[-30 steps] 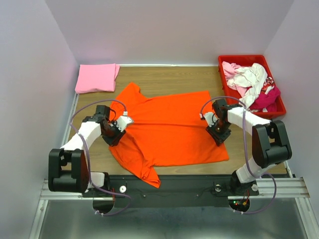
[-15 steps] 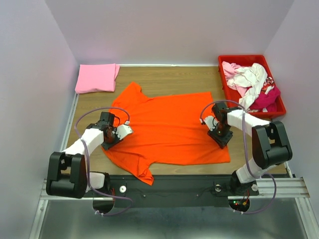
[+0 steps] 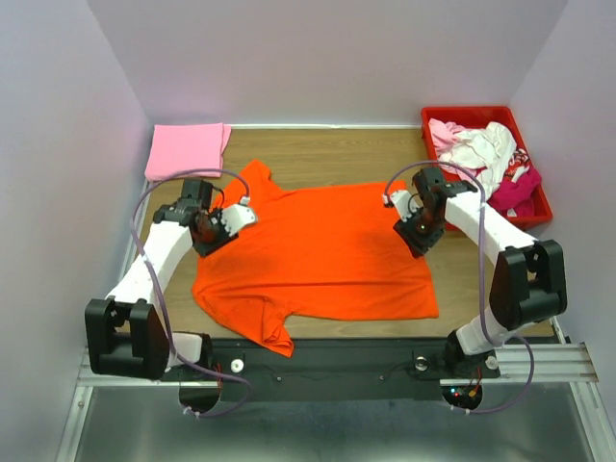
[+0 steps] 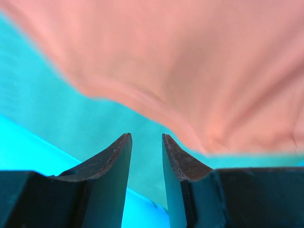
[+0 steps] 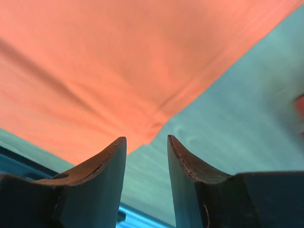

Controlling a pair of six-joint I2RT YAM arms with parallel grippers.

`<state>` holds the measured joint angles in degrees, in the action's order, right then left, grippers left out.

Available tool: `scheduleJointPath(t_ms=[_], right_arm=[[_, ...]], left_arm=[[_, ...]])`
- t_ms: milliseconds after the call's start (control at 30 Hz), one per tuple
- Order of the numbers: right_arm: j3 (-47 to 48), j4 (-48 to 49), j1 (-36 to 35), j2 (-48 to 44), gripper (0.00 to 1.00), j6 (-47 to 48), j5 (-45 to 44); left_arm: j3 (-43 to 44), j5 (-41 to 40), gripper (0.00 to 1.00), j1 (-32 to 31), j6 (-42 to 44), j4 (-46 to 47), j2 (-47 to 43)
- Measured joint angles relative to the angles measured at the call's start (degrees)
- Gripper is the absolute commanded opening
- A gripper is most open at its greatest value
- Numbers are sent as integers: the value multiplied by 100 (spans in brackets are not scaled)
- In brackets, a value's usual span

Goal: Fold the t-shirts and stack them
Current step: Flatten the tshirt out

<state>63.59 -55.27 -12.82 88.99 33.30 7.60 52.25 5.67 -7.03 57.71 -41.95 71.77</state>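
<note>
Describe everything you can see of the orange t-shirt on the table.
The orange t-shirt is bright, plain, soft-looking cloth with short sleeves. It lies spread flat and unfolded on the wooden table, neck end toward the left, hem toward the right, one sleeve pointing to the far side, the other reaching the near edge. The left gripper and right gripper hover open at its two ends, holding nothing.

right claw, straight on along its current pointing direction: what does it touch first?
Probably the hem corner of the bright orange cloth t-shirt, dead ahead of the right claw; bare wooden table begins right beside it, depth unclear.
</note>
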Motion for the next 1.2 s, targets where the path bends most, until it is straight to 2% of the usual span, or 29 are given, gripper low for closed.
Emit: scheduleJointPath(t_ms=[167, 333, 433, 567, 667, 833, 900, 1000, 1100, 1200], right_arm=[[562, 291, 0, 592, 43, -221, 192], [562, 518, 0, 1486, 43, -374, 190], [527, 564, 0, 1565, 43, -393, 175], [260, 737, 0, 1357, 43, -332, 179], [-81, 752, 0, 1093, 43, -243, 247], [-385, 157, 0, 737, 47, -2, 706], [-286, -90, 0, 651, 47, 15, 892], [260, -262, 0, 660, 47, -42, 1088], [1207, -232, 0, 927, 46, -236, 1241], [2096, 142, 0, 1445, 45, -533, 1388]], left_arm=[[702, 433, 42, 0, -411, 658, 756], [715, 487, 38, 2, -844, 1165, 1884], [533, 472, 36, 24, -931, 1397, 2098], [-35, 433, 34, 111, -879, 1572, 1956], [-516, 385, 33, 192, -785, 1578, 1473], [-874, 442, 38, 264, -573, 970, 925], [-592, 595, 40, 262, -542, 603, 966], [717, 1117, 45, 262, -765, 234, 1390], [2334, 1528, 47, 262, -1252, 614, 2048], [3512, 1827, 48, 262, -1786, 1123, 2599]])
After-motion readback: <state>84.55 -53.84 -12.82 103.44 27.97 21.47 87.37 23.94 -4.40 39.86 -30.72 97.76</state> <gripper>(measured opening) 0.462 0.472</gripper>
